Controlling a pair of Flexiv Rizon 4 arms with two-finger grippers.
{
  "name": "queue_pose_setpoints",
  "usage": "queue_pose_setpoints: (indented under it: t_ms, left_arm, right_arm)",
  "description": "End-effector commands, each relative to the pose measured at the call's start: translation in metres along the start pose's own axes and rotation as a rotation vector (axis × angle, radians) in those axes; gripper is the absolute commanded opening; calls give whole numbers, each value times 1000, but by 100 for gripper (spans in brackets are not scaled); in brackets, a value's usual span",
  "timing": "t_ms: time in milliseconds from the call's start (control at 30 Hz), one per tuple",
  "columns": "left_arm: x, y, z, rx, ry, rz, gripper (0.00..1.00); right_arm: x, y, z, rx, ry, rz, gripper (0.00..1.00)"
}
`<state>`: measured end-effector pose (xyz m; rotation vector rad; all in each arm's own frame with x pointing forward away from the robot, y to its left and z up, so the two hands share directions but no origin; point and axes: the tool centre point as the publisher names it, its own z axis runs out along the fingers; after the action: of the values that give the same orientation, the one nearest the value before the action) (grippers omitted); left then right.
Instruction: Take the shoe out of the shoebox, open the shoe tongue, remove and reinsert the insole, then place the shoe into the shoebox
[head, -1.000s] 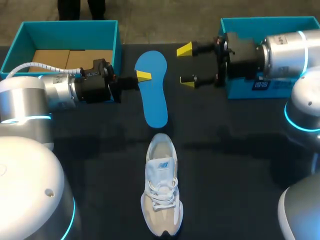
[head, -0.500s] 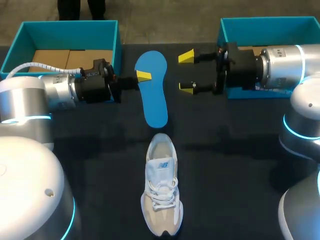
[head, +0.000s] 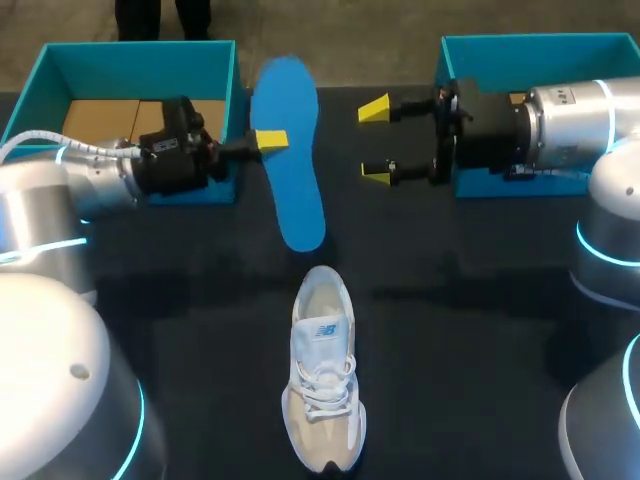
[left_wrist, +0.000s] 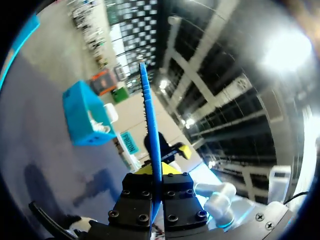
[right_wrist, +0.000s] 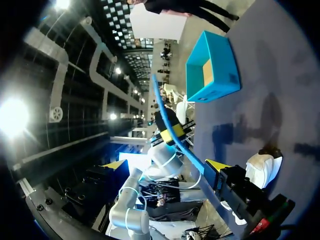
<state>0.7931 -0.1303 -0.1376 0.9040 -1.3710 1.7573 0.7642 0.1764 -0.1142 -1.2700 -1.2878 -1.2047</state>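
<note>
Left gripper (head: 272, 140) clamped on left edge of flat blue foam insole (head: 294, 190), upper centre of frame. Long axis near vertical, lower tip aimed at collar of white-beige lace-up sneaker (head: 325, 375) below, not touching. Right gripper (head: 376, 142) has fingers spread, empty, just right of insole.

small logo on the shoe (head: 325, 400) tongue, no lettering legible

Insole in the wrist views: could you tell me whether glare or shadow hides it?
Left wrist view: glare lies well aside of the insole, seen edge-on. Right wrist view: glare is also off it; the lens bows it. Head view: even light, faint shadows on the table.
</note>
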Motion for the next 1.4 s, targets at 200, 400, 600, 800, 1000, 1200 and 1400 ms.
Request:
queue_pose_setpoints:
  t_ms: [200, 400, 600, 800, 1000, 1200, 1400]
  left_arm:
    - [21, -9, -1, -75, 198, 821, 0]
    - [16, -12, 10, -107, 104, 1072, 0]
    - [11, -14, 15, -110, 19, 1330, 0]
    - [5, -16, 17, -111, -37, 1395, 0]
    - [5, -16, 17, -111, -37, 1395, 0]
    - [9, -13, 15, -102, -25, 1461, 0]
    - [19, -5, 5, -85, 128, 1672, 0]
  right_arm:
    - [0, 1, 3, 0, -2, 1, 100]
    - [0, 1, 3, 0, -2, 1, 100]
    - [0, 1, 3, 0, -2, 1, 100]
    - [0, 1, 3, 0, -2, 1, 100]
    - [0, 1, 3, 0, -2, 1, 100]
    - [0, 1, 3, 0, -2, 1, 100]
    - [0, 1, 3, 0, -2, 1, 100]
